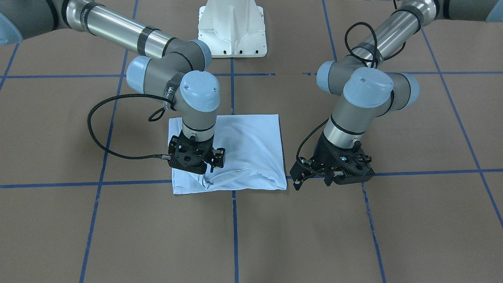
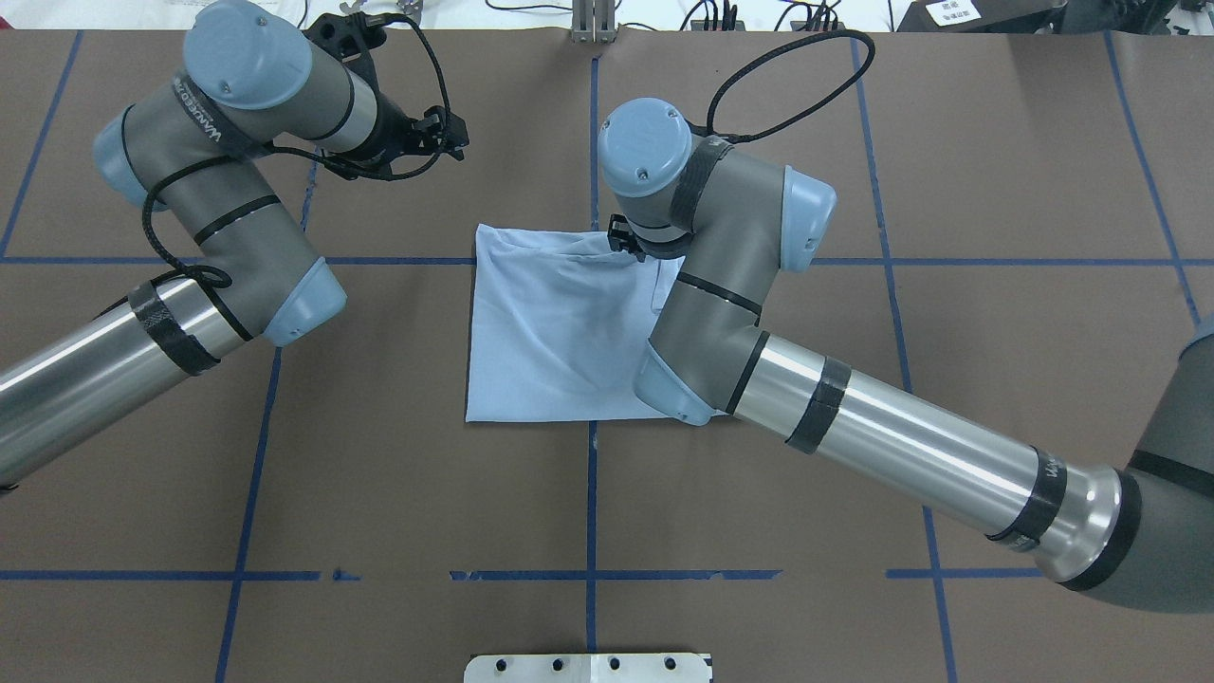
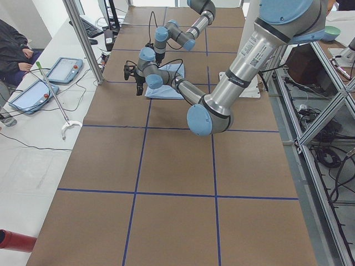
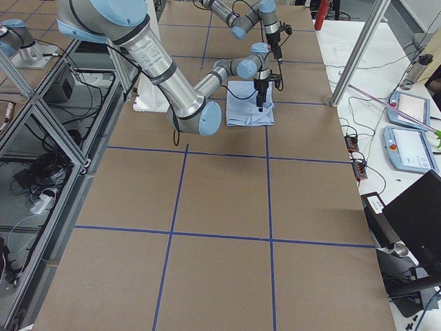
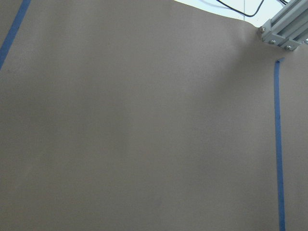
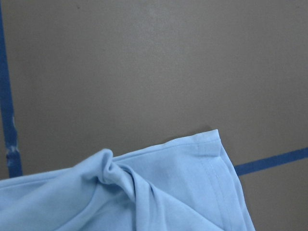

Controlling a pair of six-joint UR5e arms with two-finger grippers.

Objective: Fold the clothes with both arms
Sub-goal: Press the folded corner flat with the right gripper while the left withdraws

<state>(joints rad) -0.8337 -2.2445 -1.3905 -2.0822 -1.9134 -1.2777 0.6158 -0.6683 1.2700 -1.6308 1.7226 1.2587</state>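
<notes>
Exterior front-facing view. The right pincer [image 1: 214, 161] pointed straight down over the light blue T-shirt [image 1: 251, 145], with its tips at or just above a bunched ridge [image 1: 206, 179] of cloth. Whether its fingers were apart or closed on the fabric could not be told. The left pincer [image 1: 296, 179] hung above the desk near the shirt's edge, on the right in this view, with its fingers apart and nothing between them. The shirt lay folded into a rough rectangle at the middle of the brown desk [image 1: 353, 236], over a crossing of blue tape lines [image 1: 235, 228], with the ridge along the edge far from the robot. The right arm [image 1: 118, 31] reached in from the upper left and the left arm [image 1: 389, 35] from the upper right, on either side of the white pedestal [image 1: 232, 27]. Right wrist view: a hemmed corner [image 6: 211, 144] of the shirt and a twisted fold [image 6: 110, 163] lay on the desk. Left wrist view: desk surface crossed by tape.
</notes>
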